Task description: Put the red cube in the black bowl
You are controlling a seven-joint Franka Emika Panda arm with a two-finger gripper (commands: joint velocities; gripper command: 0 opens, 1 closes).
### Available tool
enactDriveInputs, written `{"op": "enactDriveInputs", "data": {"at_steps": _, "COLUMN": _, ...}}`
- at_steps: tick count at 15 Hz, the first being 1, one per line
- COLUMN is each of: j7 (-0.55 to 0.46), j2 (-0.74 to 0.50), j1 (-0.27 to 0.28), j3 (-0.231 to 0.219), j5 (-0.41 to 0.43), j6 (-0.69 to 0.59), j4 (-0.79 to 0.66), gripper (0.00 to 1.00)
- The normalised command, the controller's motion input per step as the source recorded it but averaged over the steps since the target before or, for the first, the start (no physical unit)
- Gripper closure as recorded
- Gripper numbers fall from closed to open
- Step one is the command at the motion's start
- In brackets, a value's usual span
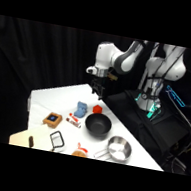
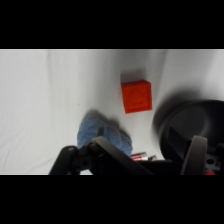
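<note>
One cube (image 2: 136, 96) sits free on the worktop (image 2: 40, 100), just beside the bowl (image 2: 192, 125) at its 12 o'clock in the side view. Tool (image 1: 99, 90) hovers above, empty, apparently open; best centred squarely over the cube before descending.

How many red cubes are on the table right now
1. The red cube sits on the white table just behind the black bowl, below the gripper. Others could be hidden.

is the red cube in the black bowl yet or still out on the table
Out. The red cube sits on the white table, apart from the black bowl; the side view shows it just behind the bowl's rim.
</note>
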Motion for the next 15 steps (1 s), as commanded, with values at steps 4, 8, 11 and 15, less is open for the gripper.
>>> {"op": "enactDriveInputs", "data": {"at_steps": 4, "j7": -0.23, "j2": 0.07, "j1": -0.032, "j3": 0.018, "j5": 0.184, "j6": 0.33, "j4": -0.15, "gripper": 0.0}}
{"op": "enactDriveInputs", "data": {"at_steps": 8, "j7": -0.25, "j2": 0.1, "j1": -0.046, "j3": 0.078, "j5": 0.238, "j6": 0.29, "j4": -0.09, "gripper": 0.0}}
{"op": "enactDriveInputs", "data": {"at_steps": 11, "j7": -0.23, "j2": 0.18, "j1": -0.062, "j3": 0.152, "j5": 0.24, "j6": 0.3, "j4": -0.03, "gripper": 0.0}}
{"op": "enactDriveInputs", "data": {"at_steps": 15, "j7": -0.16, "j2": 0.22, "j1": -0.13, "j3": 0.18, "j5": 0.125, "j6": 0.3, "j4": 0.01, "gripper": 0.0}}
